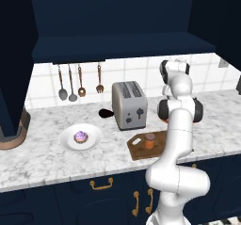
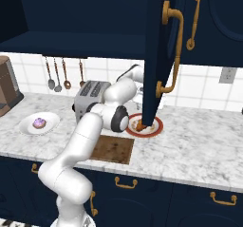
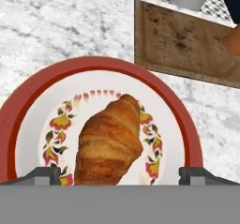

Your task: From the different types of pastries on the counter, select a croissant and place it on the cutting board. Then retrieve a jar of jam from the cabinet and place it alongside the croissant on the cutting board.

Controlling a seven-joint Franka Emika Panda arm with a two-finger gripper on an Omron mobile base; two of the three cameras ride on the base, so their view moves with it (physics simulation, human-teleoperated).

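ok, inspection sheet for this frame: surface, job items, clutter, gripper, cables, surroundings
Surface: marbled counter, no spills seen.
Job's things: croissant lies on the red-rimmed plate, not yet on the cutting board; jar of jam stands on the board.
Clutter: toaster; purple-frosted pastry on a white plate.
Gripper: gripper open, fingers on either side of the croissant, above it.
Cables: nothing seen.
Surroundings: cabinet door open; utensils hang on the tiled wall.
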